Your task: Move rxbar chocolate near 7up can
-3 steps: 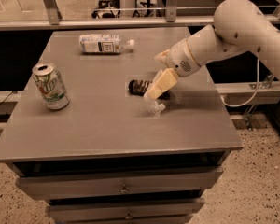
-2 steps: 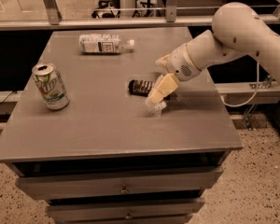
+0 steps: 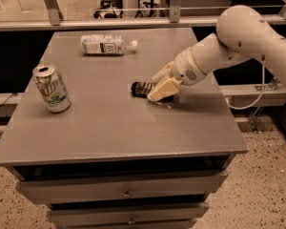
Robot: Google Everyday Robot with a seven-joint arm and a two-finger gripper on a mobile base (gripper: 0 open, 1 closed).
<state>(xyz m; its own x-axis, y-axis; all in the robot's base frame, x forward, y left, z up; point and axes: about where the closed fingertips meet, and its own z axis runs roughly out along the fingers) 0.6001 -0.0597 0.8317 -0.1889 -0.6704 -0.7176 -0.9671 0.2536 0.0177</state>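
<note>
While the rxbar chocolate (image 3: pixel 140 88) lies flat on the bench (image 3: pixel 109 128), well apart from the 7up can (image 3: pixel 51 88) and to its right in the camera view, the task is not yet met. The gripper (image 3: pixel 152 87) is low over the end of the bar that points away from the can, and it covers that end. Whether the gripper is spread around the bar or pinching it cannot be told from this view.

Hazards from this position:

1. Weak hold. The wrapper is probably thin and slick, and the bar sits flat on the surface. If the gripper closes only on the far end, the bar may pivot or slide out during the lift and land away from the can.

2. Surface contact. The gripper is very near the bench top. Further descent may press the bar down or scrape the surface rather than secure it.

3. Collision with the can. The can stands upright and appears to be open at the top. Its base is narrow, so it is likely to tip if struck. A travel path that is too low or ends too close may knock it over or push it toward the bench edge on its far side.

4. Wrong placement. A clear plastic bottle (image 3: pixel 105 45) lies on its side beyond the can and to its right. Releasing the bar there does not meet the task.
</note>
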